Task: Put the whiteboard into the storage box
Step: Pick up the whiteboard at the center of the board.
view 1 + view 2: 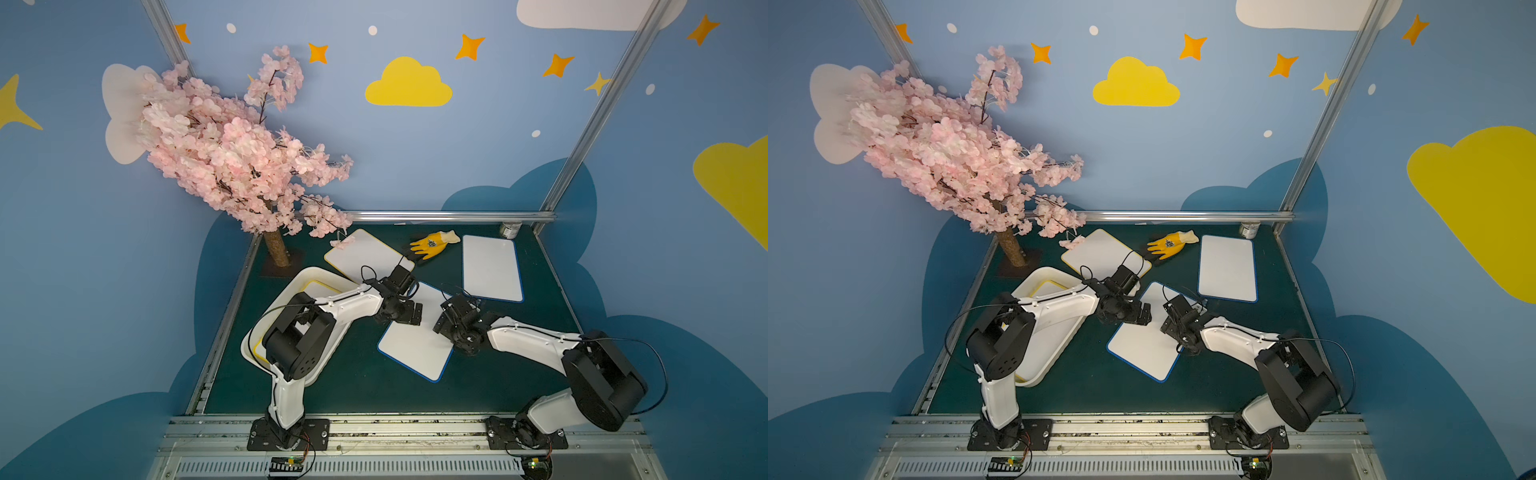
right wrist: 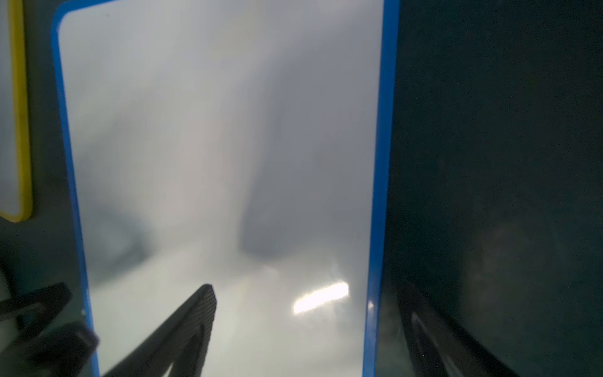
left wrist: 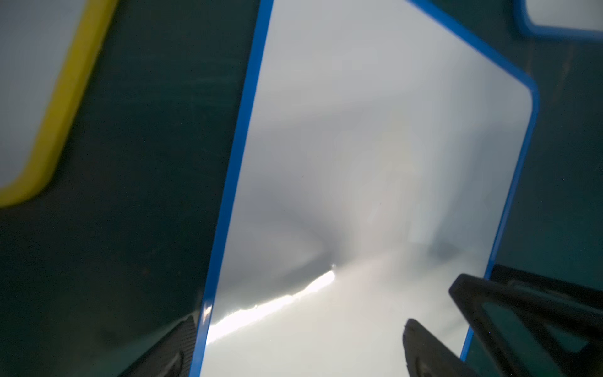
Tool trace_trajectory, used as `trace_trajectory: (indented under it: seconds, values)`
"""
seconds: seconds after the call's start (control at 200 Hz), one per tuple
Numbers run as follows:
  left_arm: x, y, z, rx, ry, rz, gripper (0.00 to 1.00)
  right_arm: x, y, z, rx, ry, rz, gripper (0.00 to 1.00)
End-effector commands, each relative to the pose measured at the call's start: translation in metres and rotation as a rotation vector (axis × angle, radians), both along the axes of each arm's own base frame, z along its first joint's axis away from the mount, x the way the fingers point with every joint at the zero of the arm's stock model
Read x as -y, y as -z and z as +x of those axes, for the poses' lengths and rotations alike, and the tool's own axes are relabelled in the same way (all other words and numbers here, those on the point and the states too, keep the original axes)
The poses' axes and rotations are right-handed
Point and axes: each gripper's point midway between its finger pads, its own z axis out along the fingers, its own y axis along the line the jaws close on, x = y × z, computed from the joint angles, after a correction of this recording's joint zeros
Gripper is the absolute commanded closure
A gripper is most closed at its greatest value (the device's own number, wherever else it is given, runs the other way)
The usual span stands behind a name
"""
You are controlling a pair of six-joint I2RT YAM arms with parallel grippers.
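A blue-rimmed whiteboard [image 1: 415, 343] [image 1: 1144, 347] lies flat and askew mid-mat. My left gripper [image 1: 411, 313] [image 3: 298, 349] hovers low over the middle of its left side, open, with the blue long edge [image 3: 228, 202] running between the jaws. Opposite it, my right gripper [image 1: 442, 322] [image 2: 308, 323] is open as well and straddles the other long edge [image 2: 380, 163]. Neither holds anything. The storage box [image 1: 249, 347] [image 1: 1034, 380], a shallow white tray, sits at the left under my left arm. A yellow-rimmed whiteboard [image 1: 322, 286] lies inside it.
Another yellow-rimmed whiteboard [image 1: 365, 253] lies behind the left gripper, and a second blue-rimmed one [image 1: 491, 268] at the back right. A yellow glove [image 1: 432, 243] lies between them. A small can [image 1: 510, 230] stands in the far right corner, a pink blossom tree [image 1: 276, 245] at the back left.
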Motion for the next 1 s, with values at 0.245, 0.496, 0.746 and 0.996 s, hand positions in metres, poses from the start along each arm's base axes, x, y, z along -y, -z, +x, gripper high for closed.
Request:
trace_trajectory:
  seconds: [0.245,0.496,0.746,0.996]
  values:
    - [0.014,0.037,0.017,-0.016,-0.035,0.040,0.00,0.006,0.024,-0.027,-0.081,0.070,-0.206,0.12]
    - [0.030,0.042,0.008,-0.061,-0.006,-0.019,0.00,-0.043,0.038,-0.022,-0.093,-0.035,0.043,0.12]
    - [0.046,0.033,-0.007,-0.118,0.017,-0.136,0.00,-0.070,0.021,-0.019,-0.053,-0.084,0.319,0.12]
    - [0.049,0.026,-0.017,-0.147,0.031,-0.188,0.01,-0.074,-0.009,-0.009,-0.007,-0.072,0.474,0.12]
